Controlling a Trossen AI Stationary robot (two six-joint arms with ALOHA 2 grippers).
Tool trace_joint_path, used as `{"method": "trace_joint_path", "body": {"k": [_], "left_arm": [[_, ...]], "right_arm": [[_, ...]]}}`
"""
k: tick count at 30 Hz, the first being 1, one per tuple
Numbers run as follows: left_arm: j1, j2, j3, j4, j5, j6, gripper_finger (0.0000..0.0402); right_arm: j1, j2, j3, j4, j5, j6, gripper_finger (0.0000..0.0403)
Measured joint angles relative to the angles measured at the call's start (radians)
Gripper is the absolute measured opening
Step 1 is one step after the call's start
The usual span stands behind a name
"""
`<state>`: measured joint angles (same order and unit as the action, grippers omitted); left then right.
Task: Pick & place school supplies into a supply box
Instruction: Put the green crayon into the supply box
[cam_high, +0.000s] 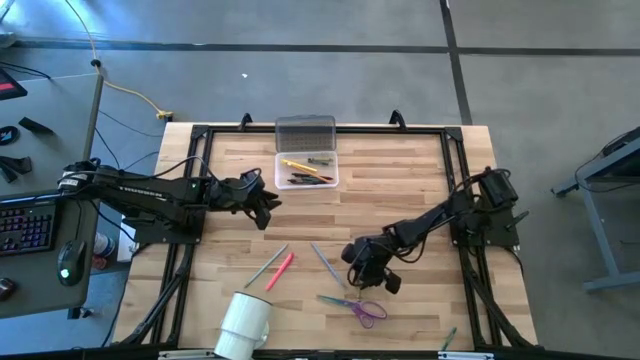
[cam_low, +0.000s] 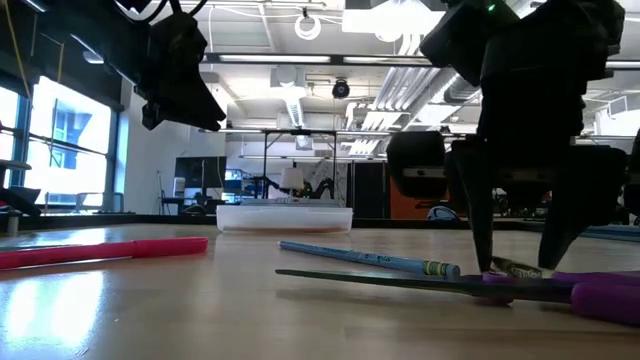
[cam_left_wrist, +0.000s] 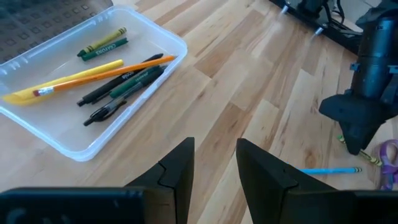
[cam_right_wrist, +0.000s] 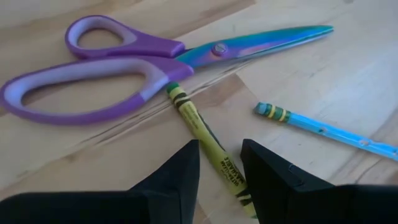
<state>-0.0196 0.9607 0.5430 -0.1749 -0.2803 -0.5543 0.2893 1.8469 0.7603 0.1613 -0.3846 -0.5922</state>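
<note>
The clear supply box (cam_high: 279, 170) stands at the table's far middle, its ribbed lid (cam_high: 305, 131) folded back. Pens, a yellow pencil and crayons (cam_left_wrist: 106, 78) lie inside it. My left gripper (cam_high: 268, 206) hovers open and empty beside the box's near left corner. My right gripper (cam_right_wrist: 219, 165) is open and low over the near middle of the table. Its fingers stand on either side of a yellow-green crayon (cam_right_wrist: 202, 134) lying flat on the wood. Purple-handled scissors (cam_right_wrist: 124, 62) and a blue pencil (cam_right_wrist: 323, 130) lie beside the crayon.
A pink pen (cam_high: 281, 270) and a thin grey-green pencil (cam_high: 265, 267) lie left of the right gripper. A white cup (cam_high: 245, 322) lies on its side near the front edge. A small green piece (cam_high: 448, 340) is at the front right.
</note>
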Motion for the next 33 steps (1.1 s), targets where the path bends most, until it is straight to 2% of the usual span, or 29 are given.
{"method": "trace_joint_path", "body": {"k": [4, 8, 13, 15, 20, 24, 33], "left_arm": [[0.000, 0.000, 0.000, 0.000, 0.000, 0.000, 0.0156], [0.000, 0.000, 0.000, -0.001, -0.001, 0.004, 0.0156], [0.000, 0.000, 0.000, -0.002, -0.001, 0.007, 0.0156], [0.000, 0.000, 0.000, -0.003, -0.001, 0.007, 0.0156], [0.000, 0.000, 0.000, -0.003, -0.001, 0.007, 0.0156], [0.000, 0.000, 0.000, -0.006, -0.001, 0.007, 0.0156], [0.000, 0.000, 0.000, -0.008, -0.001, 0.007, 0.0156]], "right_arm": [[-0.021, 0.008, 0.001, -0.022, -0.004, 0.004, 0.0101], [-0.035, 0.010, 0.001, -0.013, -0.035, -0.010, 0.0059], [-0.034, 0.010, 0.000, -0.015, -0.007, -0.013, 0.0009], [-0.034, 0.011, -0.001, -0.004, -0.009, -0.010, 0.0010], [-0.035, 0.013, -0.005, 0.067, -0.032, 0.083, 0.0044], [-0.032, 0.017, -0.005, 0.084, -0.029, 0.095, 0.0063], [-0.034, 0.111, -0.002, 0.170, -0.063, 0.098, 0.0066]]}}
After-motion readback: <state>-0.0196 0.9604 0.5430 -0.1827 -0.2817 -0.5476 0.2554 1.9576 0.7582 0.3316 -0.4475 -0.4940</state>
